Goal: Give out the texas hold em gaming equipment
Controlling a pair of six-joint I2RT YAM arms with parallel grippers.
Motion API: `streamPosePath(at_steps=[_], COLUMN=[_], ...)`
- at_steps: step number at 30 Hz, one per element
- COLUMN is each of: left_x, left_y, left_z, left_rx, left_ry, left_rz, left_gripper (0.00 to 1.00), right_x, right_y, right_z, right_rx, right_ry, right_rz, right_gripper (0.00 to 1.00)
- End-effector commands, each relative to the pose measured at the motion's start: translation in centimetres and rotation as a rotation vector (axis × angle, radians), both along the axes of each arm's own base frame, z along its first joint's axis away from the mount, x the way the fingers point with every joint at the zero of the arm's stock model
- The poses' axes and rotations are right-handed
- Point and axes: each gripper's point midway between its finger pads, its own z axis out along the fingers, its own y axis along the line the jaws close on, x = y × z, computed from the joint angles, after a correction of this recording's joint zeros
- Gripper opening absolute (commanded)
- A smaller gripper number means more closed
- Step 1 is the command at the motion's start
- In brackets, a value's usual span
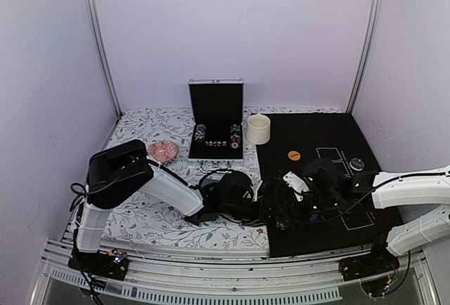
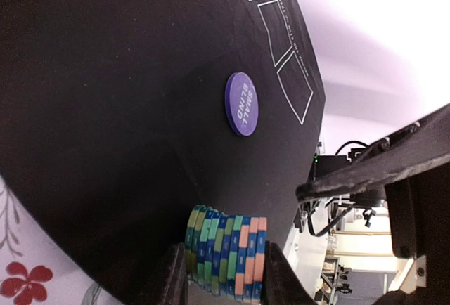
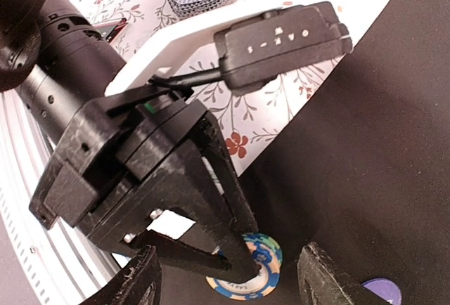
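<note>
Left wrist view shows the left fingers [image 2: 280,277] clamped narrow on a chip stack [image 2: 226,252] at bottom centre, on the black mat [image 2: 105,108] below the purple disc [image 2: 241,103], while the right fingers [image 3: 330,280] gape wide along the right wrist view's lower edge, holding nothing.

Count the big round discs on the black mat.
3: an orange one near the cup, a silvery one near the mat's right edge, a purple one by the left claw's chip stack. Others may be hidden.
</note>
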Motion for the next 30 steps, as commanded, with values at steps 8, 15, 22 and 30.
streamPosePath(at_steps=[8,15,22,30], left_x=[1.3,1.8,1.7,1.8], left_y=[2.9,3.7,3.5,3.3], left_z=[-2.1,-2.2,-2.9,-3.0], left_rx=[0.075,0.092,0.095,0.109], left_ry=[0.009,-0.010,0.006,-0.004], left_rz=[-0.014,-0.025,-0.038,-0.041], left_gripper=[0.08,0.07,0.07,0.10], right_x=[-0.7,-0.1,0.0,0.8], right_y=[0.8,-0.4,0.1,1.2], right_z=[0.2,-0.1,-1.8,-2.9], right_rx=[0.046,0.089,0.057,0.018], right_ry=[-0.029,-0.056,-0.064,-0.098], right_rz=[-0.065,-0.164,-0.174,-0.136], right_gripper=[0.75,0.76,0.74,0.71])
